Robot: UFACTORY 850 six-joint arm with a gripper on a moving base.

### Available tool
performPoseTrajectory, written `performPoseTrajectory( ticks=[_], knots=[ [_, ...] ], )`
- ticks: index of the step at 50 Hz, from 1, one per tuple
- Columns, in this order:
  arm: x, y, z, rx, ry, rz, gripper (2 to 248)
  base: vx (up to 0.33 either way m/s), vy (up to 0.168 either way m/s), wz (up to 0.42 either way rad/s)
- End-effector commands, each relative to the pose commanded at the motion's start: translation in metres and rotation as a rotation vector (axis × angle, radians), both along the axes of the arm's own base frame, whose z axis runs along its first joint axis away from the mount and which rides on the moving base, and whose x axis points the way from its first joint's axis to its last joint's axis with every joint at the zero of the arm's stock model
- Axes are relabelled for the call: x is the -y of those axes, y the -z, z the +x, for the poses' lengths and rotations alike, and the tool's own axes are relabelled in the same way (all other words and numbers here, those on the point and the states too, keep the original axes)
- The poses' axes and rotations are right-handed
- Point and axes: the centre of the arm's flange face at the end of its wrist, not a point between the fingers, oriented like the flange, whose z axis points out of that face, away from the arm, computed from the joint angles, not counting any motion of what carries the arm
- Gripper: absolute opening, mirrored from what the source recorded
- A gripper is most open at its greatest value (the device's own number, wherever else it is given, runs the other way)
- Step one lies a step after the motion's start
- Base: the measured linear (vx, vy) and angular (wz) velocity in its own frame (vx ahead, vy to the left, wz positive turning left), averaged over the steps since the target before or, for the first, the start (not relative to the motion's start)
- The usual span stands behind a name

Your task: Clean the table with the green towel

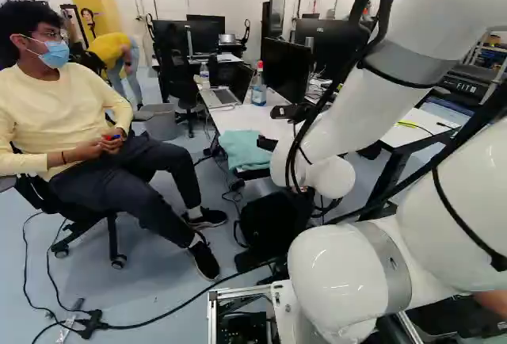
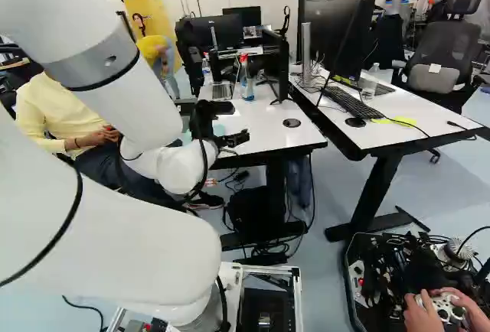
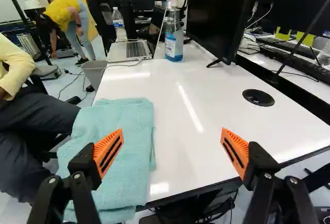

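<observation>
The hand (image 2: 239, 122) is released: its two fingers stand wide apart, with nothing held between the orange pads (image 3: 109, 152). In the wrist view the hand (image 3: 171, 140) reaches over the near edge of the white desk (image 3: 191, 157), whose shiny top shows between the fingers and ahead of them.

The green towel (image 3: 116, 152) lies flat on the corner of the desk, on the side of the hand nearer the seated person (image 1: 67, 110). One finger stands over the towel; it does not touch the cloth. The towel reaches ahead of that finger, and its near end hangs over the desk's edge. The other finger is well apart from it.

Ahead of the hand, toward the far end of the desk, a spray bottle (image 3: 174, 35) with a red top stands upright, just beside an open laptop (image 3: 129, 50). A black monitor (image 3: 219, 20) stands ahead of the hand too, more on the side of the finger away from the towel. On that same side, nearer the hand, a round black disc (image 3: 258, 97) sits in the desktop. Beyond it is a second desk (image 2: 406, 122) with a keyboard (image 2: 354, 105). The person sits beside the desk, knees near the towel.
</observation>
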Motion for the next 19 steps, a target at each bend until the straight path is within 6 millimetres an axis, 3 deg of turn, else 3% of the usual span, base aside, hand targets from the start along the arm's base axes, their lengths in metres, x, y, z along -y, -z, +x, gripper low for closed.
performPoseTrajectory(
  ticks=[19],
  knots=[
    [0.0,0.0001,-0.0001,0.0,0.0,0.0,247,0.0,0.0,0.0]
  ],
)
